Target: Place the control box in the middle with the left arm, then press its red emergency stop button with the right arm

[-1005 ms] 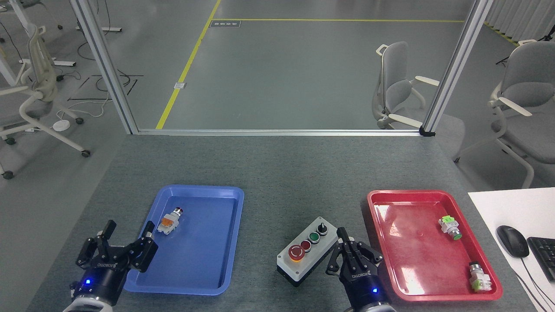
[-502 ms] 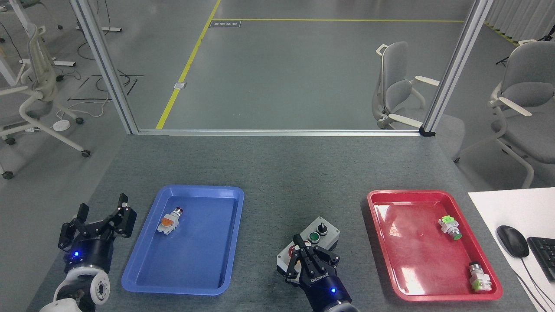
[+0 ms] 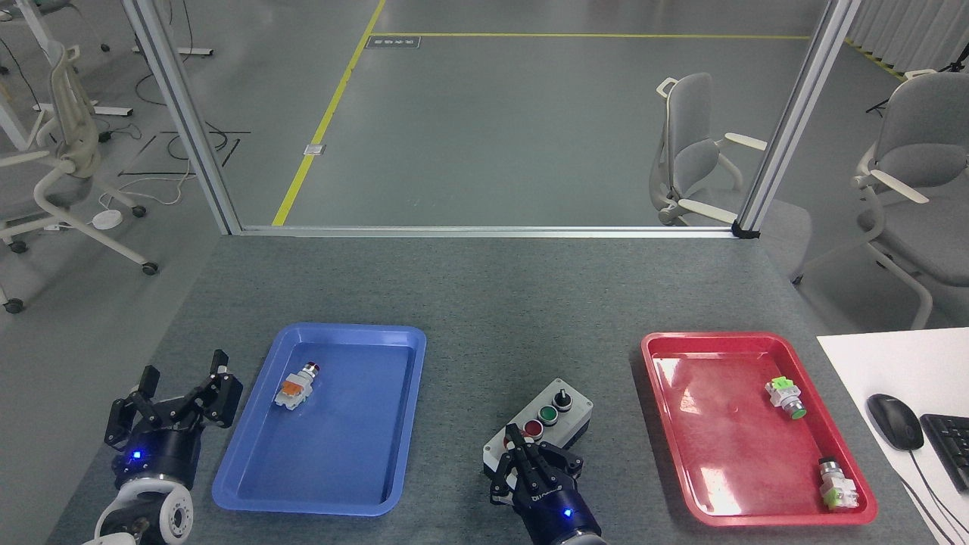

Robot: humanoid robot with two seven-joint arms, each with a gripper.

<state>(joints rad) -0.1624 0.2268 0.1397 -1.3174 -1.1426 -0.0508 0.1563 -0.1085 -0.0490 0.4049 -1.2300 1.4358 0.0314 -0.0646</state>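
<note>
The control box point(image 3: 564, 416) lies slantwise on the grey felt of the middle point(image 3: 469, 378), between the two trays. Its black knob point(image 3: 562, 397), green button point(image 3: 547, 414) and small red button point(image 3: 534, 429) show. My right gripper point(image 3: 515, 437) is over the box's near-left end, fingers drawn together to a point, and it hides the red emergency stop button. Whether the tips touch that button I cannot tell. My left gripper point(image 3: 184, 371) stands open with nothing in it above the table left of the blue tray.
The blue tray point(image 3: 250, 484) holds a loose orange-white push-button point(image 3: 295, 386). The red tray point(image 3: 666, 446) at the right holds two green-tipped buttons point(image 3: 786, 397) point(image 3: 836, 484). A white desk with a mouse point(image 3: 895, 421) and keyboard sits at far right. Aluminium frame posts edge the table's back.
My right gripper has swung left from beside the box to over its near end, covering the big red button. My left arm pulled back left off the blue tray, then held.
</note>
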